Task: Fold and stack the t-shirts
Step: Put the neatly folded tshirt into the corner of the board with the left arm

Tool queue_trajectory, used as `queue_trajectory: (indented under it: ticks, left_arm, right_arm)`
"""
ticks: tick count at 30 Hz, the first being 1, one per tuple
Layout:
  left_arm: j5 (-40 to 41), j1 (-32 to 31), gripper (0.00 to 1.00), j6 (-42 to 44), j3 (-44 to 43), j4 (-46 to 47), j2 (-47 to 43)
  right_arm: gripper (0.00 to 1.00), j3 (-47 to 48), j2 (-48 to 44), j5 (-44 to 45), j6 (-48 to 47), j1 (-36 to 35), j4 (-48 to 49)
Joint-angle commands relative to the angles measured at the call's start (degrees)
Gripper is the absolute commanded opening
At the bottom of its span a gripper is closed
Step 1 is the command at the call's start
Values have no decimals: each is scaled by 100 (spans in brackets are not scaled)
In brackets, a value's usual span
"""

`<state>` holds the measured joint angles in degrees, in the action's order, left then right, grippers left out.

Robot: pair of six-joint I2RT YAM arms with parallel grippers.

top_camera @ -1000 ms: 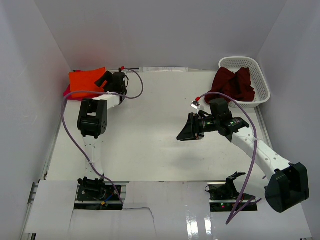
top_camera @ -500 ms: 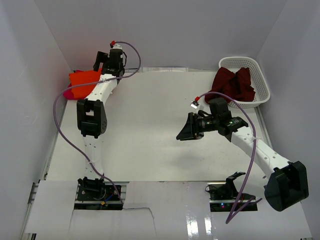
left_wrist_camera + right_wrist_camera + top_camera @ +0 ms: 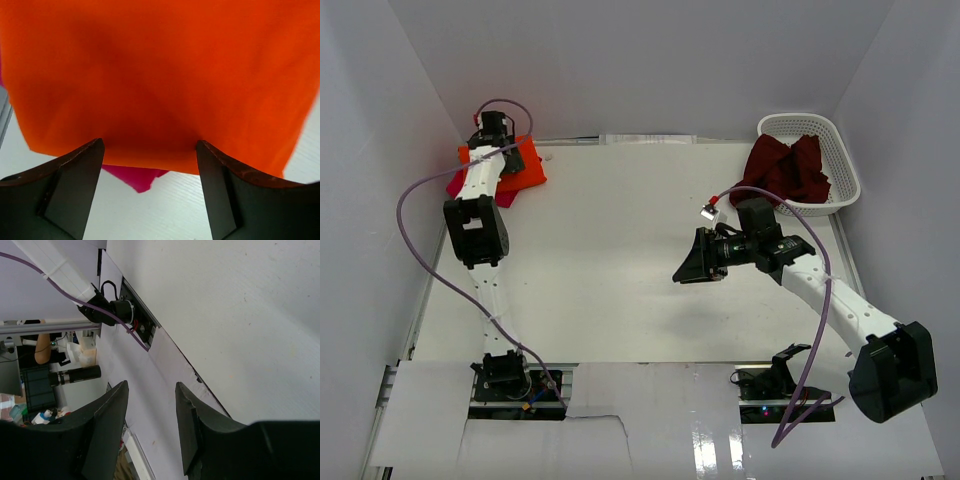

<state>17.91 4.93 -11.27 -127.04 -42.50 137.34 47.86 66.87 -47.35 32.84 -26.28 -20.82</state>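
Nearest on the bench (image 3: 620, 250), the right end effector (image 3: 688, 255) hangs above bare surface around the middle. Its jaws are partly apart and nothing is between them.

Farther back, in the far left corner, the left end effector (image 3: 150, 145) hovers over the orange t-shirt (image 3: 525, 162) with its jaws spread wide, so it is released and not gripping. The orange t-shirt lies folded flat on the magenta t-shirt (image 3: 140, 177), which shows only as a sliver at the edges. The orange fold's long axis runs roughly across the bench, along the back edge and slightly tilted. No collar or hem shows, so which end is which cannot be told.

At the far right, the maroon t-shirt (image 3: 785, 168) sits crumpled in the white basket (image 3: 800, 117), spilling over the near rim.

Two t-shirts look stacked, so the step in hand appears to be letting go of the orange one. The next move probably calls for lifting the maroon one out, likely with the nearer right arm, and spreading it flat on the open bench for folding.
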Motion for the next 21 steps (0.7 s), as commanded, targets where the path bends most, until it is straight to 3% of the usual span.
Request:
queue_trajectory:
  ticks: [1, 6, 10, 14, 21]
  left_arm:
    - [-541, -10, 85, -578, -58, -346, -356]
    - [-1105, -9, 85, -964, 784, -434, -1111]
    - [-747, -185, 90, -1123, 2058, -233, -2296]
    - [-604, -212, 98, -1281, 3822, 206, -4165]
    - [-1369, -317, 98, -1194, 5652, 708, -6575]
  right_arm:
    - [49, -4, -43, -151, -6, -26, 148]
    - [49, 101, 167, -125, -146, -26, 105]
    - [49, 434, 388, -2, -549, -26, -229]
    - [49, 523, 634, -46, -638, -35, -177]
    - [49, 593, 731, 645, -998, -44, -220]
